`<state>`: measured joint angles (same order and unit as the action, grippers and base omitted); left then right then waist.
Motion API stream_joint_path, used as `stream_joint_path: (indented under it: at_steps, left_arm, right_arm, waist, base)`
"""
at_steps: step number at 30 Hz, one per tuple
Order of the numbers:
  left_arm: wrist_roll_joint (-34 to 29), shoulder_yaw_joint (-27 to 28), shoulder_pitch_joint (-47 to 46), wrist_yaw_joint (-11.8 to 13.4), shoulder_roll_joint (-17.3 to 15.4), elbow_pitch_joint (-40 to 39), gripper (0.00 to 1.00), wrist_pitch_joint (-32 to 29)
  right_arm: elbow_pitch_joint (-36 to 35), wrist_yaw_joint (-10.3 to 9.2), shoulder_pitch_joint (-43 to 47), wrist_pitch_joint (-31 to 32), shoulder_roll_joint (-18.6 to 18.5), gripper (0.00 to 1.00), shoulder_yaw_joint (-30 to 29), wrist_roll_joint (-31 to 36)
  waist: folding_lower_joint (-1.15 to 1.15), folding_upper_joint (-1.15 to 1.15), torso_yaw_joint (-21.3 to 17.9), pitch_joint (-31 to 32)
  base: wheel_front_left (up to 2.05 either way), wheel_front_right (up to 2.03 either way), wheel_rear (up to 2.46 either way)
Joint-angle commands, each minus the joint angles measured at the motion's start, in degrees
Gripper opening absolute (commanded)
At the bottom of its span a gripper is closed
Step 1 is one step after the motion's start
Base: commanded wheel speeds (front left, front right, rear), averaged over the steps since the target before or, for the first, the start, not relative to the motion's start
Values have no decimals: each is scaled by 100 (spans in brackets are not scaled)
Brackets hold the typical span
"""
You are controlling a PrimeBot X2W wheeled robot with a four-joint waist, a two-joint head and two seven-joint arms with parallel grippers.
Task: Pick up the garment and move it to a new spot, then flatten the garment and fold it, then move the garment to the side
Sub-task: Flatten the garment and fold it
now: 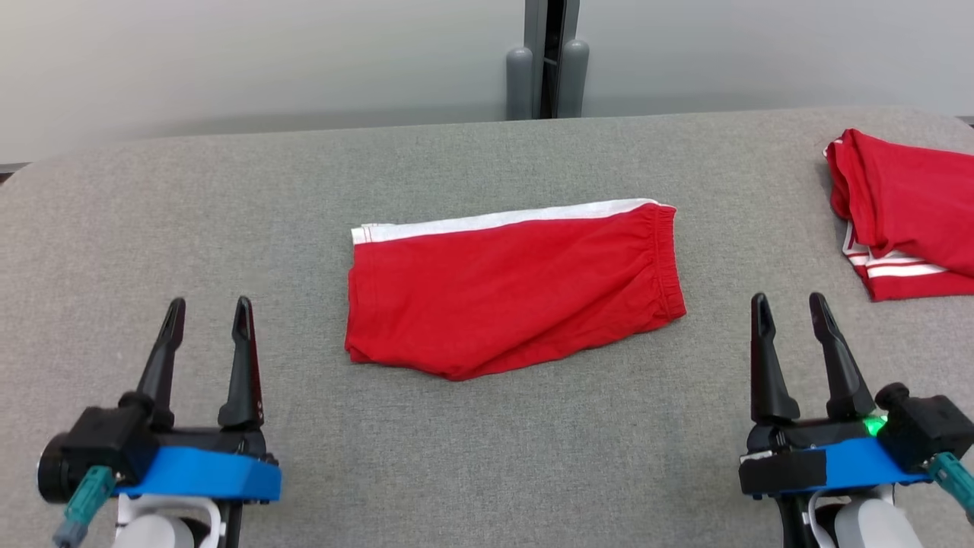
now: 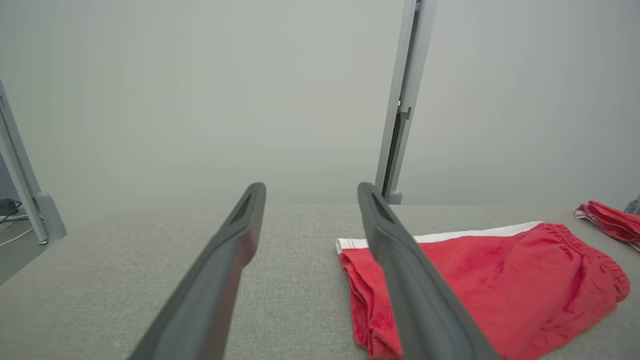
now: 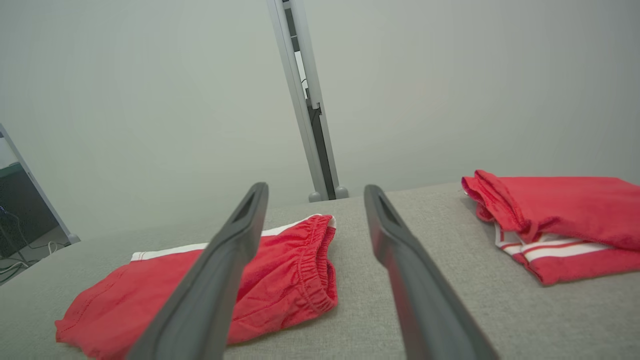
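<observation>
Red shorts (image 1: 510,289), folded with white stripe, lie between empty, wide-open left gripper (image 1: 210,306) and right gripper (image 1: 789,302).

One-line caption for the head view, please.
Folded red shorts centred on the table; left gripper and right gripper open, clear of them; second red garment at right edge.

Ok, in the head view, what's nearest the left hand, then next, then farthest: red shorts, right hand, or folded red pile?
1. red shorts, in the middle.
2. right hand, across on the right.
3. folded red pile, far right, further back.
</observation>
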<state>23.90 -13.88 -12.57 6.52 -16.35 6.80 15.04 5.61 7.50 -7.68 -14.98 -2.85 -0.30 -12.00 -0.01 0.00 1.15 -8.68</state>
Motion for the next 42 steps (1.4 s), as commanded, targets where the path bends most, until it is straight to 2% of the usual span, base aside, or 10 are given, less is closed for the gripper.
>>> stream_joint_path:
  at_steps: [1,8,13,17,22,28,37,42]
  left_arm:
    - [-188,225,231,-112,155,-65,100,15]
    - [-742,855,794,-472,706,-83,100,15]
    - [-1053,1151,926,-732,911,20,100,15]
    - [-1218,1307,959,-835,1046,9,100,15]
    - [-1354,1483,787,-971,1137,46,100,15]
    - [-1458,1513,614,-1073,1226,75,100,15]
    - [-1460,1488,362,-1176,1316,48,100,15]
    - [-1430,1497,237,-1207,1334,57,100,16]
  right_arm:
    - [-8,-3,170,-26,-5,100,-15,44]
    - [46,-3,455,-26,-6,100,-60,25]
    - [89,-3,553,-26,-6,100,-52,31]
    - [131,-3,557,-26,-6,100,-31,48]
    - [196,-3,58,-26,-83,100,117,250]
    - [624,-3,-788,86,-229,100,361,398]
    - [2079,-3,-2167,771,-359,100,320,675]
    - [3049,-3,-2507,801,-454,100,113,817]
  waist:
    - [1,0,33,62]
    - [1,0,80,150]
    - [1,0,119,182]
    - [1,0,137,212]
    - [1,0,103,122]
    - [1,0,146,3]
    - [1,0,480,-321]
    - [1,0,674,-540]
  base:
    - [0,0,0]
    - [0,0,0]
    - [0,0,0]
    - [0,0,0]
    - [0,0,0]
    - [0,0,0]
    - [0,0,0]
    - [0,0,0]
